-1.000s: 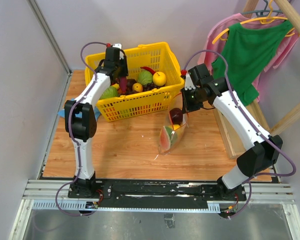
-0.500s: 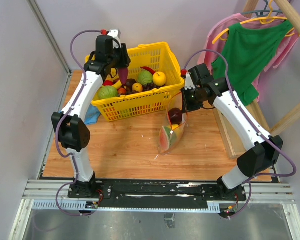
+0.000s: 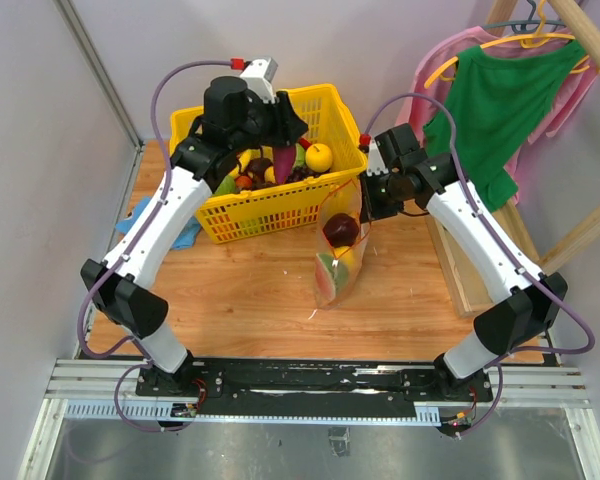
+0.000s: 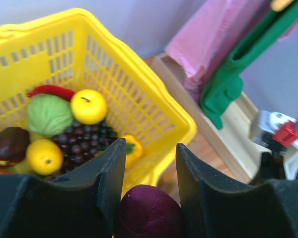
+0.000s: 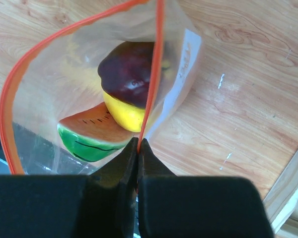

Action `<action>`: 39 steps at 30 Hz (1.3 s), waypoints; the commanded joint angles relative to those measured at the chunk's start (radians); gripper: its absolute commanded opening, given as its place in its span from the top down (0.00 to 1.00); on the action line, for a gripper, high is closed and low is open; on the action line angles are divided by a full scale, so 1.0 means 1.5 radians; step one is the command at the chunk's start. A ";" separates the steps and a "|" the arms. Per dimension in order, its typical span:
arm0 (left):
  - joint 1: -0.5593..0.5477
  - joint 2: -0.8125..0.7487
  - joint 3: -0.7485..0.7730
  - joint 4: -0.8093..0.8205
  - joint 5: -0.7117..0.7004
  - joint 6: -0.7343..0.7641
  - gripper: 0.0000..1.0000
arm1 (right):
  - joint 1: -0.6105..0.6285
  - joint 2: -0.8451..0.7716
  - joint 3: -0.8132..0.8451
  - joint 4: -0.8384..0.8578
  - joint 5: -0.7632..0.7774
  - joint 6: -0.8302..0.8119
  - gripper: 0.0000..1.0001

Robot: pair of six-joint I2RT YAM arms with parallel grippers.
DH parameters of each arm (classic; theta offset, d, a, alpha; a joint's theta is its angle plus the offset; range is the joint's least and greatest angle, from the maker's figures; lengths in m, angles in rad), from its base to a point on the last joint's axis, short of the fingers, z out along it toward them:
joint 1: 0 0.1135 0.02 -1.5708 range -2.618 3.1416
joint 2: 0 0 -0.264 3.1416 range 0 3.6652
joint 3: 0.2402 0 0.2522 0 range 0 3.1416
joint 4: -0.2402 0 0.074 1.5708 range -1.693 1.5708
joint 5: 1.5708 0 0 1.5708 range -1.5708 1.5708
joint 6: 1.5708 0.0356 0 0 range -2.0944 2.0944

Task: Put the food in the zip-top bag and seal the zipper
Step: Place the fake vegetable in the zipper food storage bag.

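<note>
My left gripper [image 3: 288, 140] is shut on a dark purple piece [image 4: 149, 210], held low between its fingers [image 4: 109, 173] above the right end of the yellow basket [image 3: 280, 205]. My right gripper [image 5: 138, 143] is shut on the red-orange zipper strip [image 5: 154, 64] of the clear zip-top bag [image 3: 338, 250] and holds it up off the table, mouth open. Inside the bag lie a watermelon slice [image 5: 89, 136], a yellow fruit [image 5: 124, 111] and a dark red-purple fruit [image 5: 126, 74]. The white slider tab does not show.
The basket [image 4: 139, 74] holds a green cabbage [image 4: 48, 114], yellow fruits, grapes and a red chilli. A blue cloth [image 3: 140, 215] lies left of it. A wooden rack [image 3: 460, 270] with green and pink clothes [image 3: 510, 100] stands at the right.
My left arm has lifted from the basket's left side and swung right toward the bag, carrying the purple piece. My right gripper has barely moved and still holds the bag's top edge.
</note>
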 commanded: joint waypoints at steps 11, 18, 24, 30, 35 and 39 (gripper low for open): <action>-0.131 -0.095 -0.190 0.208 -0.050 -0.174 0.97 | 0.025 -0.022 0.032 0.013 0.015 0.031 0.98; -0.175 -0.112 -0.279 0.300 -0.130 -0.198 0.97 | 0.027 -0.029 0.020 0.020 0.007 0.037 0.98; -0.213 -0.112 -0.322 0.345 -0.174 -0.180 0.93 | 0.027 -0.037 0.009 0.024 0.002 0.038 0.98; -0.244 -0.120 -0.378 0.385 -0.218 -0.181 0.80 | 0.028 -0.043 -0.003 0.029 -0.006 0.040 0.98; -0.268 -0.119 -0.394 0.376 -0.247 -0.174 0.60 | 0.028 -0.050 -0.010 0.031 -0.008 0.041 0.98; -0.270 -0.118 -0.395 0.361 -0.245 -0.173 0.45 | 0.028 -0.056 -0.019 0.033 -0.010 0.042 0.98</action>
